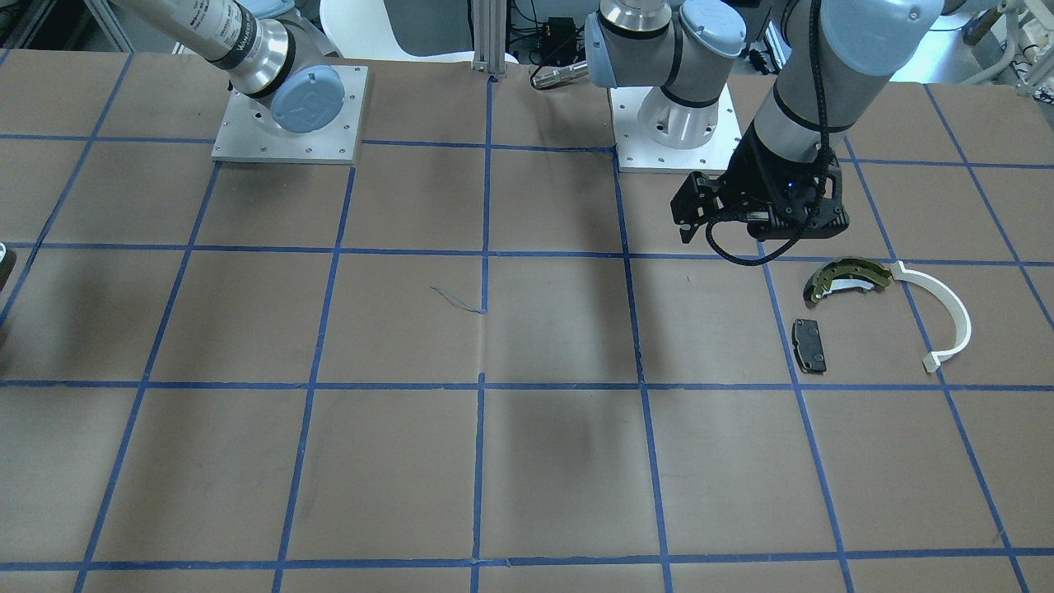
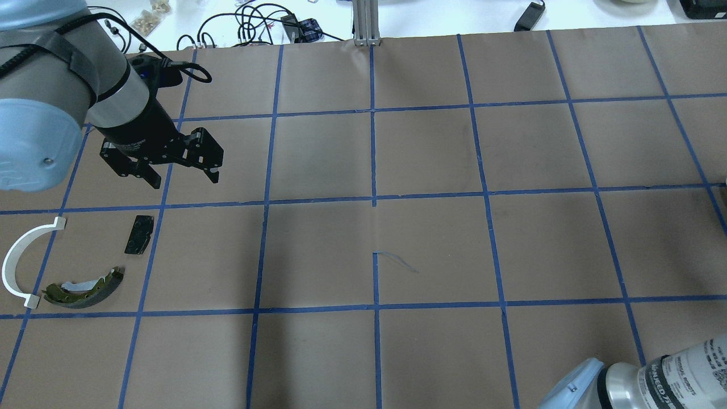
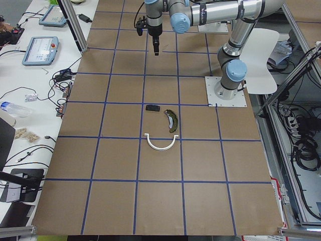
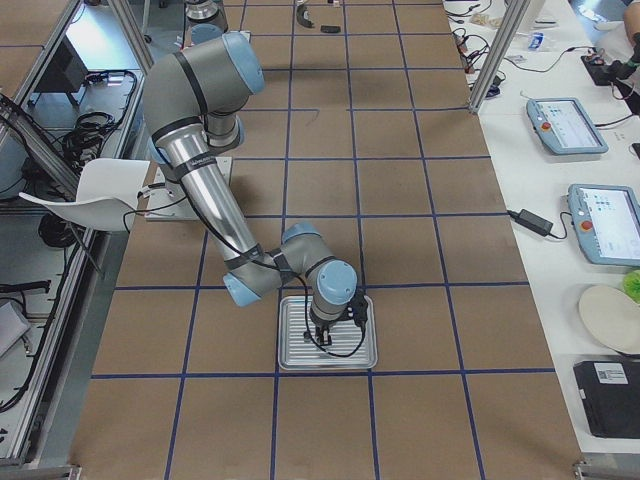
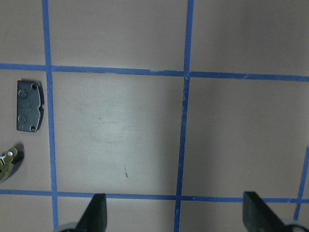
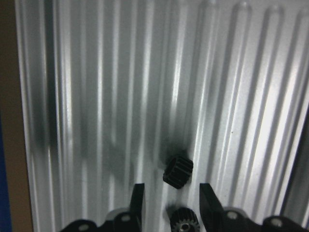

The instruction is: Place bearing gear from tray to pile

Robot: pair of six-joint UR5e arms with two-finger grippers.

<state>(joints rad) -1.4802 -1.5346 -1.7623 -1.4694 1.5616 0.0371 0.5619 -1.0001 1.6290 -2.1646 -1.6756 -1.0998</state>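
1. Resting on the ribbed metal floor of the tray, the bearing gear was a small black toothed piece with a pale centre. It lay between the two fingers of the right gripper, close to its palm.
2. A second gear, black and toothed as well, lay on the same tray floor just past the fingertips, tipped on its side and apart from the first.
3. The right gripper hung straight down over the tray. Its fingers were spread wider than the bearing gear, and I could not see either one touching it, so it was unclenched and gripping nothing.
4. Between the tray and the pile stretched the brown table, marked into squares with blue tape.
5. The pile lay at the table's far end from the tray, well apart from it. The black pad was the part nearest the tray, and the olive-gold brake shoe came next. The white arc lay farthest from it, one end just beside the shoe.
6. The left gripper hovered above the table on the tray's side of the pile, off the surface. Its fingers were wide apart and empty, with only bare paper and tape lines showing between them in the left wrist view, the pad off to one side.
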